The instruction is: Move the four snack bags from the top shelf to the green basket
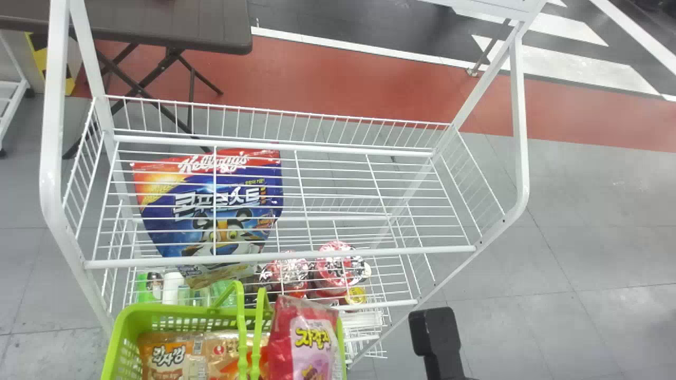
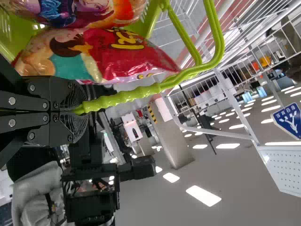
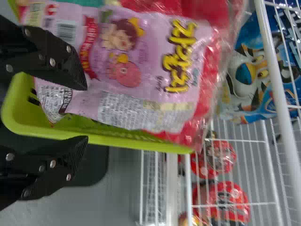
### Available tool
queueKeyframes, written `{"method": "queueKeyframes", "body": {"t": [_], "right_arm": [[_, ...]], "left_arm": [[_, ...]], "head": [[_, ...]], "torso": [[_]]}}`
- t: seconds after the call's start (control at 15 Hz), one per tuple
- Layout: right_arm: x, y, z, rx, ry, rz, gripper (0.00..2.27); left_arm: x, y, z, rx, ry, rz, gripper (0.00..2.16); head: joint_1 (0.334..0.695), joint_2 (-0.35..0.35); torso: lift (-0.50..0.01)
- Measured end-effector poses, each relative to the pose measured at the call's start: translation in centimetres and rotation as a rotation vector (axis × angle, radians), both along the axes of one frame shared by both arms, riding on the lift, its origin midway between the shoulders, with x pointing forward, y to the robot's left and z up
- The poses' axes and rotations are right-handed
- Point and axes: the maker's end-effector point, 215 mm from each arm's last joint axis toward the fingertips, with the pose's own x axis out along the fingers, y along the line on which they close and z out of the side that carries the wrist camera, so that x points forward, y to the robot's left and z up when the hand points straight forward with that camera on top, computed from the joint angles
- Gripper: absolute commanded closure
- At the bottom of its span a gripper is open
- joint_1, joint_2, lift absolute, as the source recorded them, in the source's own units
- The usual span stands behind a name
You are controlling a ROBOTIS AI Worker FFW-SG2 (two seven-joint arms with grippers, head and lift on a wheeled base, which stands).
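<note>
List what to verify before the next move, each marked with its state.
1. Left gripper closed on the basket's handle: ok.
2. Right gripper open, with nothing between its fingertips: ok.
3. Pink bag fully below the rim of the green basket: not ok, its top sticks up past it.
4. All four snack bags in the basket: cannot tell, they overlap.
5. Cereal bag beneath the top shelf's wires: ok.

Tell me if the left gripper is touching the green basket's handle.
Touching. The left wrist view shows the left gripper shut on the basket handle.
</note>
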Motion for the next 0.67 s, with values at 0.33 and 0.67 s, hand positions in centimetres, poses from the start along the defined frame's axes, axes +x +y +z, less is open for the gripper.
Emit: {"method": "queueKeyframes", "body": {"t": [0.33, 0.67], "right_arm": [[0.0, 0.6, 1.5, 0.017, -0.020, 0.015, 0.05], [1.4, -0.8, 4.0, -0.016, -0.085, -0.008, 0.06]], "left_arm": [[0.1, 0.1, 0.0, 0.006, -0.002, 0.001, 1.40], [0.1, 0.1, 0.2, 0.004, -0.008, 0.001, 1.40]], "head": [[0.695, -0.350], [0.695, -0.350]], "torso": [[0.000], [0.000]]}}
